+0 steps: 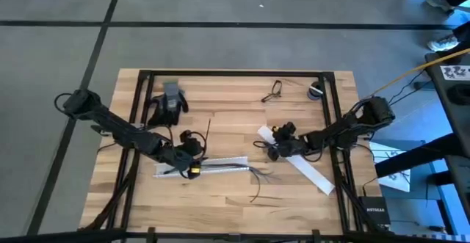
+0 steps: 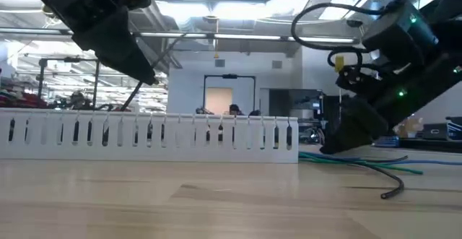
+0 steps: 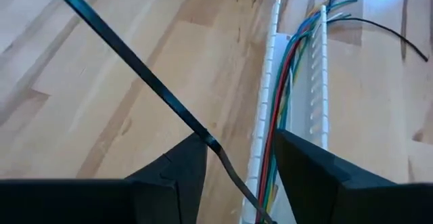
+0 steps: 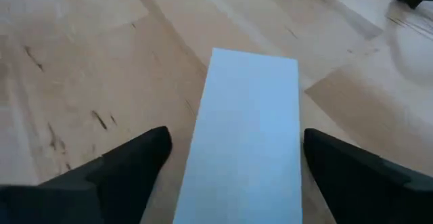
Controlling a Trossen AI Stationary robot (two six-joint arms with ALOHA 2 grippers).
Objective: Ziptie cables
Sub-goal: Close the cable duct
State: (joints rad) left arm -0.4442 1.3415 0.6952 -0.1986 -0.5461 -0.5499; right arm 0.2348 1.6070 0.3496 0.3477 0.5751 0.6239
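Observation:
The cables [image 3: 284, 82], red, green, blue and black wires, lie along a white slotted duct [image 1: 209, 166]. Their ends [image 1: 258, 175] splay out past its right end onto the table. My left gripper [image 3: 240, 163] hovers open over the duct's middle. A thin black ziptie [image 3: 135, 68] slants up between its fingers. My right gripper [image 4: 235, 139] is open and low over a flat white strip [image 4: 250, 116], one finger on either side and apart from it; the strip lies right of centre [image 1: 312, 171]. My left gripper: the black ziptie runs past the inner edge of one finger [image 3: 196, 149] and down across the duct's wall [image 3: 254, 207]. The fingers stand well apart and do not pinch it. Whether that finger touches the ziptie, I cannot tell.
A black glove [image 1: 167, 103] lies at the far left of the table. Glasses [image 1: 272, 90] and a small round thing [image 1: 316, 90] sit near the far edge. A dark metal frame [image 1: 235, 74] borders the table. Bare wood [image 1: 220, 206] lies near the front edge.

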